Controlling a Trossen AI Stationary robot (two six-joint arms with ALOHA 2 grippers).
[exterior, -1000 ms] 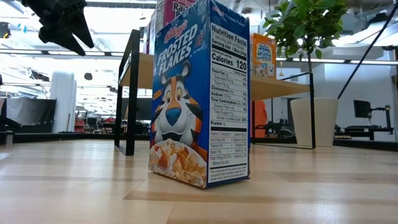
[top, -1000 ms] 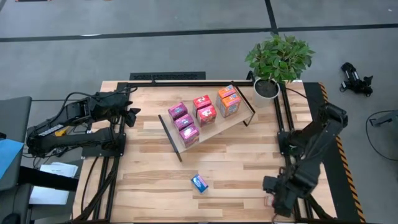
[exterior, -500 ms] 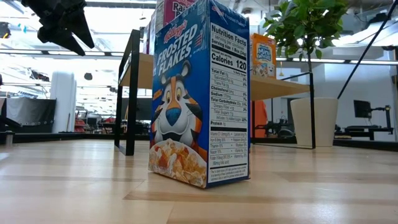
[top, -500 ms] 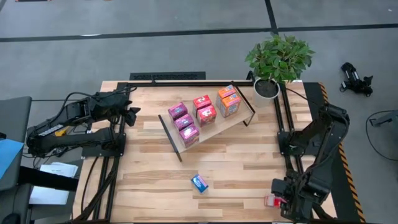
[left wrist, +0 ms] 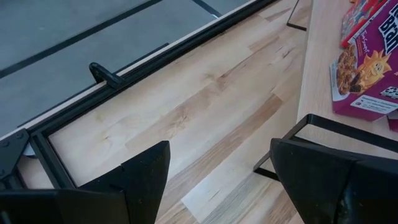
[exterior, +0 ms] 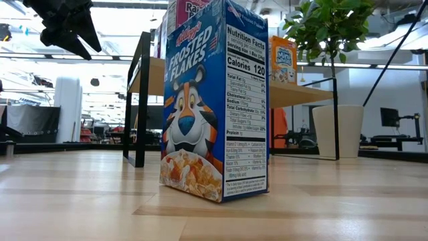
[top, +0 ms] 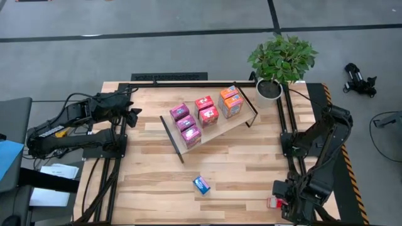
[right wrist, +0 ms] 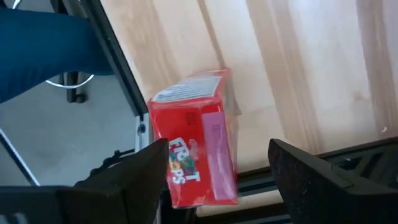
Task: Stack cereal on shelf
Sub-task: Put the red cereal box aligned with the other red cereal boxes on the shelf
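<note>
Several cereal boxes stand on the tilted light-wood shelf (top: 217,130) mid-table: pink (top: 187,123), red (top: 208,115) and orange (top: 231,105). A blue box (top: 201,184) stands upright on its bottom end (exterior: 214,191) on the table, near the near edge. A red box (top: 272,202) lies at the table's near right corner. My right gripper (right wrist: 219,149) is open there, with the red box (right wrist: 193,158) below its fingers. My left gripper (left wrist: 217,165) is open and raised over the table's far left part (top: 132,116), apart from the shelf. My right gripper's open fingers are above the red box. I cannot tell whether a finger touches it. The box lies on the table at the near right corner, close to the black frame rail.
A potted plant (top: 271,86) stands at the far right corner, just beyond the shelf's right bracket. Black frame rails (top: 290,144) run along the table's left and right sides. Bare tabletop (top: 251,169) lies between the shelf and the near edge.
My right arm has drawn back toward the table's right edge, and the red box has come into sight at the near right corner. The blue box, the shelf and my left arm have kept still.
</note>
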